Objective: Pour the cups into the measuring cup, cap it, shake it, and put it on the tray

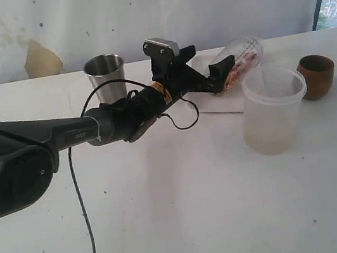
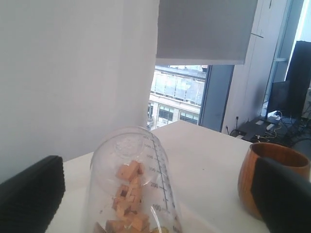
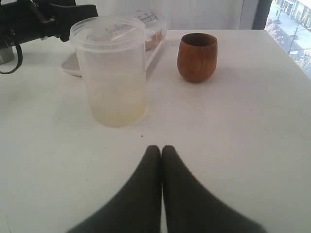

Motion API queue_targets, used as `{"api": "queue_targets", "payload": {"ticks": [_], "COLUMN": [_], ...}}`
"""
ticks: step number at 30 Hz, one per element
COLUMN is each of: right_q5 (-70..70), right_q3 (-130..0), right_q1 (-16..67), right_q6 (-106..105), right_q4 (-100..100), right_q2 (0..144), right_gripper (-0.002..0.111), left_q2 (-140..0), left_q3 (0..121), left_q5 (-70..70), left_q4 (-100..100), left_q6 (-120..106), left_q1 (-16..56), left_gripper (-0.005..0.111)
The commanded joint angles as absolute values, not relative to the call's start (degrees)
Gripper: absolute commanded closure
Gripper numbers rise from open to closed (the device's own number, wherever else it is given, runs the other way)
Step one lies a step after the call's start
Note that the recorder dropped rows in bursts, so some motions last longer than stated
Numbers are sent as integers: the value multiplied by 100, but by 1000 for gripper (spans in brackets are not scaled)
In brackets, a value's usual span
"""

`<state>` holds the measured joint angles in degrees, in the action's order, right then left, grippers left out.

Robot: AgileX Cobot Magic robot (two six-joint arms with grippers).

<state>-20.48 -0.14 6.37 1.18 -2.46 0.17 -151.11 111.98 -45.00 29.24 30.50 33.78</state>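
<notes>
Left gripper (image 1: 219, 75) spread wide, clear of measuring cup (image 1: 243, 50) | right gripper (image 3: 161, 151) closed, empty | tray (image 1: 216, 105) mostly hidden

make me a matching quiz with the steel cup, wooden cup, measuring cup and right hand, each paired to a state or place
1 steel cup
2 wooden cup
3 measuring cup
4 right hand

a tipped over, tan chunks inside
b shut, holding nothing
c upright beyond the left arm
d reddish brown, beside the frosted tub

Pairs: 1-c, 2-d, 3-a, 4-b
</notes>
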Motion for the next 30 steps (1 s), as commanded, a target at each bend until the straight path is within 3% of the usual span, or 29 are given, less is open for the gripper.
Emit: {"api": "queue_targets", "payload": {"ticks": [1, 10, 14, 17, 20, 21, 22, 23, 25, 30], "right_q5": [-1997, -1997, -1997, -1997, -1997, -1997, -1997, -1997, -1997, -1997], "right_q3": [0, 0, 0, 0, 0, 0, 0, 0, 0, 0], "right_q1": [626, 626, 626, 626, 626, 626, 626, 626, 626, 626], "right_q6": [239, 239, 239, 239, 239, 239, 239, 239, 239, 239], "right_q4": [-278, -278, -278, -278, -278, -278, -278, -278, -278, -278], "right_q2": [0, 0, 0, 0, 0, 0, 0, 0, 0, 0], "right_gripper": [108, 108, 108, 108, 108, 108, 108, 108, 108, 108], "left_q2": [-15050, -14607, -14508, -14409, -14233, -14095, -14015, -13847, -13605, -12678], "left_q3": [11279, 12012, 12244, 12307, 12307, 12296, 12282, 12185, 12034, 11049], "left_q5": [-4534, -2122, -1767, -1682, -1607, -1593, -1593, -1593, -1677, -1022], "left_q4": [2832, 3812, 4739, 5213, 5783, 6310, 6527, 6968, 7591, 8548], "left_q6": [2983, 4049, 5200, 5902, 6502, 7035, 7300, 7763, 8168, 8761], "left_q1": [3378, 3388, 3388, 3399, 3399, 3399, 3399, 3399, 3399, 3545], "left_gripper": [2, 2, 3, 11, 33, 55, 62, 89, 107, 107]}}
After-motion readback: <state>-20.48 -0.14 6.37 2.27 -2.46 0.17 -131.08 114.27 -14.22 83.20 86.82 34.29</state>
